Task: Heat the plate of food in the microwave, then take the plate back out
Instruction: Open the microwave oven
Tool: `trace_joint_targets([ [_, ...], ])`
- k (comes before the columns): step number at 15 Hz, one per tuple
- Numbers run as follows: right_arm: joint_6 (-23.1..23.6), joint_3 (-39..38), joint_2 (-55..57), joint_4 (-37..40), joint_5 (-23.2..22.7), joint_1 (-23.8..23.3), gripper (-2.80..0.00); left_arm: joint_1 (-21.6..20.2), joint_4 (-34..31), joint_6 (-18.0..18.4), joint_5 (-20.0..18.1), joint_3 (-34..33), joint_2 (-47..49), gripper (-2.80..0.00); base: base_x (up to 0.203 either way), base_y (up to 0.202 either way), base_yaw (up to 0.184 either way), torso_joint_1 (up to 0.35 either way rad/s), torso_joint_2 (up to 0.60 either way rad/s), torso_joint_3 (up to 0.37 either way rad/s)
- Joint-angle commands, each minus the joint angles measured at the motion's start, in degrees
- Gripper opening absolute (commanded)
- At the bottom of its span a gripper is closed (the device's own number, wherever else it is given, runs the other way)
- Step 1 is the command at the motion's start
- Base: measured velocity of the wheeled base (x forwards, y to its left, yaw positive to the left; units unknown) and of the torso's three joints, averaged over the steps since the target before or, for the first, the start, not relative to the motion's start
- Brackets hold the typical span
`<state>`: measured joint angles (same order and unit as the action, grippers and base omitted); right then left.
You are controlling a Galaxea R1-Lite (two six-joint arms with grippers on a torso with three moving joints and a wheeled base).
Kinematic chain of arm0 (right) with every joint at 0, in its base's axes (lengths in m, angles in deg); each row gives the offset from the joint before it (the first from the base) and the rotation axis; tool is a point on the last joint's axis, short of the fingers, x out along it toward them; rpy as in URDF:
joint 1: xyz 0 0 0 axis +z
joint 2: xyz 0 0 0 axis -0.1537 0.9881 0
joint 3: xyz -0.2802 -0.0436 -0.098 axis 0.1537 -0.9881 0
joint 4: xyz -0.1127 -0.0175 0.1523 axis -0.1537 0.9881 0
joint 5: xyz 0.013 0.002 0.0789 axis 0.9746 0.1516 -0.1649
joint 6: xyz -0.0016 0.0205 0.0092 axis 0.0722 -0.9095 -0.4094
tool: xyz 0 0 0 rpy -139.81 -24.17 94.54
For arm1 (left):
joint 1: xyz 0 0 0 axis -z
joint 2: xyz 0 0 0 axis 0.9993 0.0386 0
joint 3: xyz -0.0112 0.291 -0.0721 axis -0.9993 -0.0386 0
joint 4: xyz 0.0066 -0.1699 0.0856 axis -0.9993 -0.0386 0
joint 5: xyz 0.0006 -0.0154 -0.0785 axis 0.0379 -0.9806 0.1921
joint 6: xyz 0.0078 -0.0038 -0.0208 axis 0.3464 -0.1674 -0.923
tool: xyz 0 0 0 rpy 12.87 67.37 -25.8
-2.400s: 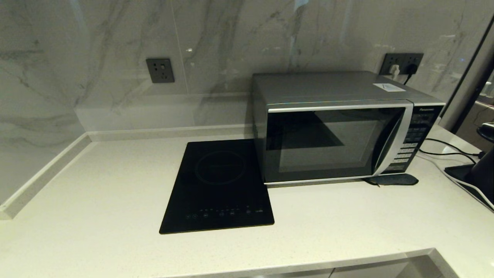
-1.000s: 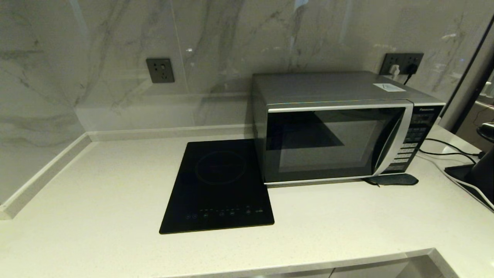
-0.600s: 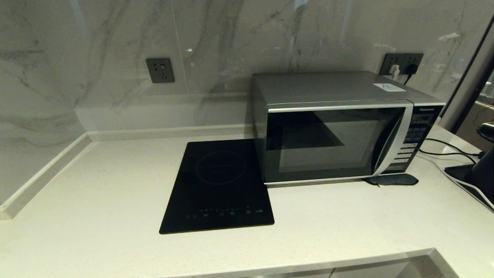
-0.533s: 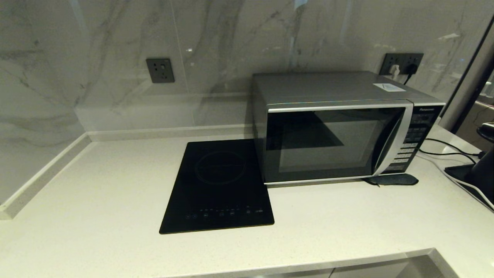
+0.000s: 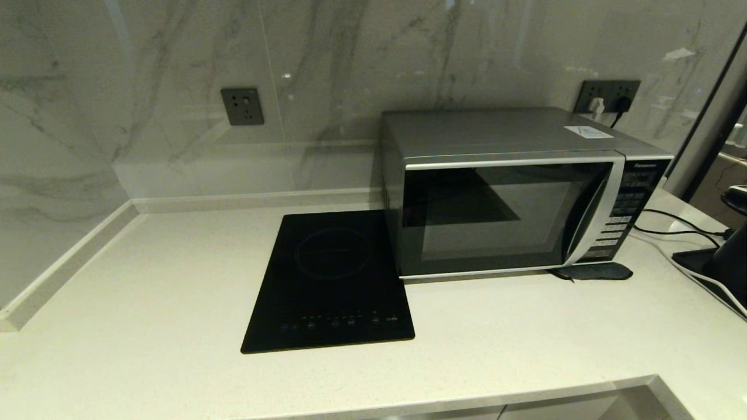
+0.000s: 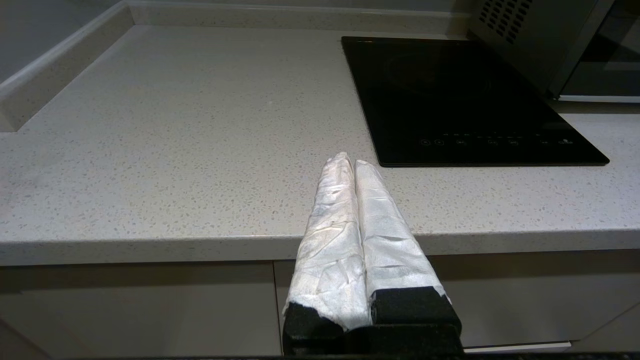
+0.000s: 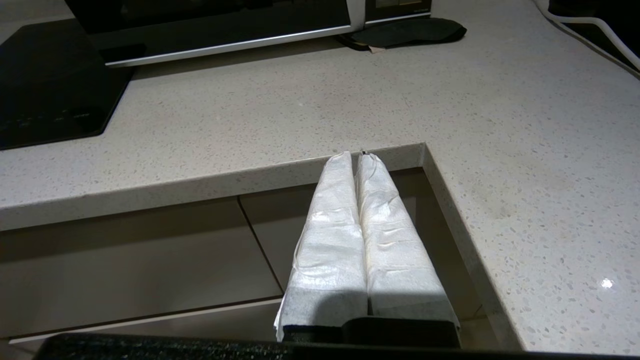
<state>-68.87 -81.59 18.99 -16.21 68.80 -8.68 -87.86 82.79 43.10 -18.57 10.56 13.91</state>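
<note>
The silver microwave (image 5: 513, 192) stands at the back right of the counter, its dark glass door closed. A corner of the microwave (image 6: 545, 45) shows in the left wrist view, and its lower door edge (image 7: 220, 30) in the right wrist view. The plate of food is out of view. My left gripper (image 6: 350, 161) is shut and empty, its white-wrapped fingers hovering at the counter's front edge. My right gripper (image 7: 356, 155) is shut and empty too, low in front of the counter's notched corner. Neither arm shows in the head view.
A flat black induction cooktop (image 5: 330, 283) lies left of the microwave. A dark pad (image 5: 595, 271) sits under the microwave's right front corner. Black and white cables (image 5: 677, 233) and a black device (image 5: 723, 262) occupy the far right. Cabinet fronts (image 7: 130, 250) are below the counter edge.
</note>
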Motion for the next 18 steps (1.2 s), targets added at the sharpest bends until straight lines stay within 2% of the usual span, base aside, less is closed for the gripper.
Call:
trace_joint_targets([
  [1, -0.1, 0.0, 0.1, 0.0, 0.0, 0.0, -2.80, 0.0, 0.0, -0.1, 0.0, 0.0, 0.1, -2.80, 0.000, 0.000, 0.000, 0.000, 0.00, 0.000],
  [18, -0.1, 0.0, 0.1, 0.0, 0.0, 0.0, -2.80, 0.0, 0.0, -0.1, 0.0, 0.0, 0.1, -2.80, 0.000, 0.000, 0.000, 0.000, 0.00, 0.000],
])
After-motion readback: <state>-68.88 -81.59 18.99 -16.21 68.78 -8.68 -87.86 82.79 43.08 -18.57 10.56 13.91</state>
